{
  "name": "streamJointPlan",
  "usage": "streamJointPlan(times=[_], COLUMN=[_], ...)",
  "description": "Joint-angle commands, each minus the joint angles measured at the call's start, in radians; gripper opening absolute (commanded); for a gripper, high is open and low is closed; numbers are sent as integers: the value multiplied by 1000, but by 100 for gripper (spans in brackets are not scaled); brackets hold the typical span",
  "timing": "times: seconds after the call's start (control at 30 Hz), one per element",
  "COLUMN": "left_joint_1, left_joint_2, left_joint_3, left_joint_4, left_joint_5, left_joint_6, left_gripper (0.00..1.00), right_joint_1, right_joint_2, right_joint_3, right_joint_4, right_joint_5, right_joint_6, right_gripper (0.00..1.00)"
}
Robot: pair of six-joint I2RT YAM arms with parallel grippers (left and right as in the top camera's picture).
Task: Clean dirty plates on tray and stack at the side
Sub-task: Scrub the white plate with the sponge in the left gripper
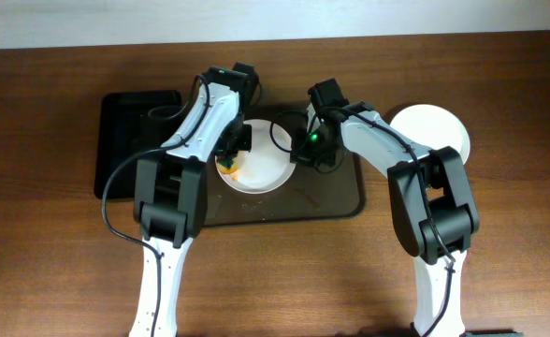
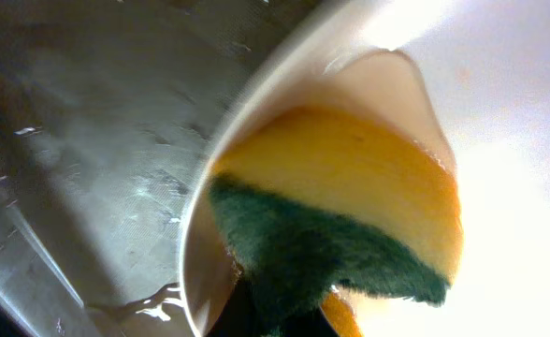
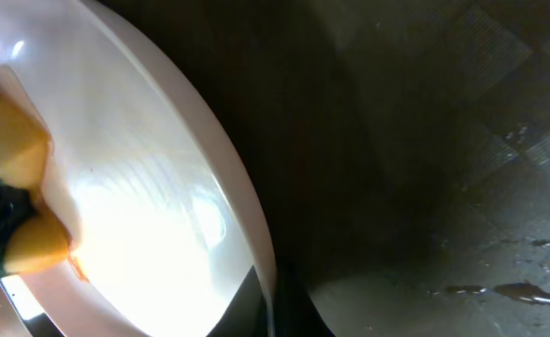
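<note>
Our left jaws clench the sponge point(image 2: 350, 206) against the plate point(image 1: 261, 173) at its 9 o'clock rim. Pressing there could tip or skid it, since the tray point(image 1: 336, 192) beneath looks wet and slick. Whether our right jaws at 3 o'clock grip the rim, we cannot tell. Beyond, at 2 o'clock, a second plate point(image 1: 432, 126) rests on the wooden tabletop point(image 1: 50, 271).

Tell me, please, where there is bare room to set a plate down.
Bare: the front-right corner of the tray, between the plate and the rim; the table between the two arms. Crowded: the plate, where the sponge and both arms meet.
</note>
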Motion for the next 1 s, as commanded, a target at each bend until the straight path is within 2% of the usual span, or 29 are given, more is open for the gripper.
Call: streamJointPlan(times=[0.0,0.07,0.1,0.37,0.43,0.57,0.63,0.8,0.97], left_joint_1=[16,16,16,16,16,16,16,17,15], left_joint_2=[117,117,117,118,119,119,119,116,108], left_joint_3=[-67,-67,-67,-67,-67,-67,-67,-62,-58], left_joint_4=[10,45,68,261,305,279,233,116,41], left_joint_5=[299,385,393,342,260,-72,-116,-79,100], left_joint_6=[357,463,476,444,327,-35,-118,-100,-5], left_gripper=[1,1,0,1,1,0,0,0,1], right_joint_1=[-16,-17,-17,-17,-17,-17,-17,-16,-16], right_joint_2=[23,23,23,23,23,23,23,23,23], right_joint_3=[-21,-21,-21,-21,-21,-21,-21,-21,-21], right_joint_4=[-7,-7,-7,-7,-7,-7,-7,-6,-6], right_joint_5=[43,43,43,47,47,47,47,47,47], right_joint_6=[-6,-6,-6,-6,-6,-6,-6,-6,-6], right_gripper=[4,4,4,4,4,4,4,4,4])
